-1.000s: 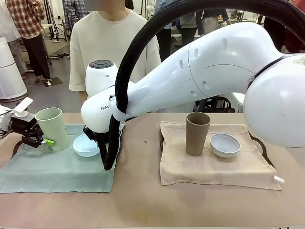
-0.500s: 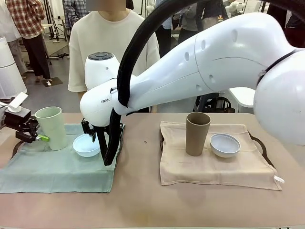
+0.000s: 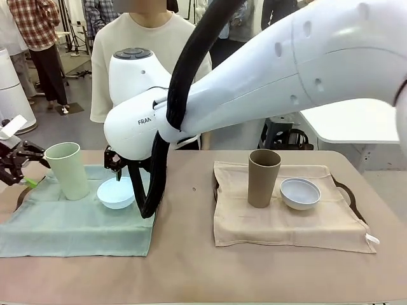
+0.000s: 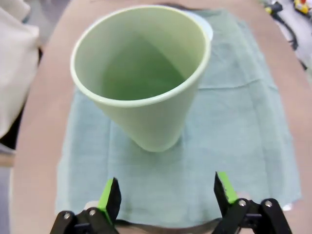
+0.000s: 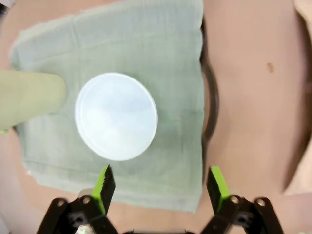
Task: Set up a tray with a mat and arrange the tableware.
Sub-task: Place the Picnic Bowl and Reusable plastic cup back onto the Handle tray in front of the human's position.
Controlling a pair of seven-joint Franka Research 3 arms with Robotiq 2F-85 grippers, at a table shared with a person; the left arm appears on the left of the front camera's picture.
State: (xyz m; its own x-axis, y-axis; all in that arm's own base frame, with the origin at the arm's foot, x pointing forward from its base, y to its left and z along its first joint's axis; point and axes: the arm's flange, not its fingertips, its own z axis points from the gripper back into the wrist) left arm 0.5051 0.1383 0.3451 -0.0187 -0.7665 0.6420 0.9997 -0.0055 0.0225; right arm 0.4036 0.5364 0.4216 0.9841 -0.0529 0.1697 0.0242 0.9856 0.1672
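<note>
A pale green tumbler [image 3: 67, 170] stands upright on the green mat [image 3: 76, 222], with a pale bluish-white bowl [image 3: 116, 192] just to its right. My left gripper [image 3: 27, 168] is open at the table's left edge, a short gap from the tumbler. The left wrist view looks into the tumbler [image 4: 141, 83] beyond the open fingers of the left gripper [image 4: 168, 192]. My right gripper [image 3: 117, 164] hovers above the bowl, partly behind its cable. In the right wrist view the right gripper [image 5: 159, 187] is open and empty over the bowl [image 5: 116, 116]. A taupe tumbler [image 3: 262, 178] and a light blue bowl [image 3: 300, 193] stand on the beige mat [image 3: 286, 222].
Dark tray rims show beside each mat [image 5: 211, 105] [image 3: 346, 189]. A person in a cream shirt [image 3: 149, 51] stands at the far side. My right arm's thick black cable [image 3: 152, 184] hangs down beside the pale bowl. Bare table [image 3: 191, 210] lies between the two mats.
My left gripper has drawn back to the left, away from the green tumbler. My right arm has risen from the pale bowl, which stays on the green mat.
</note>
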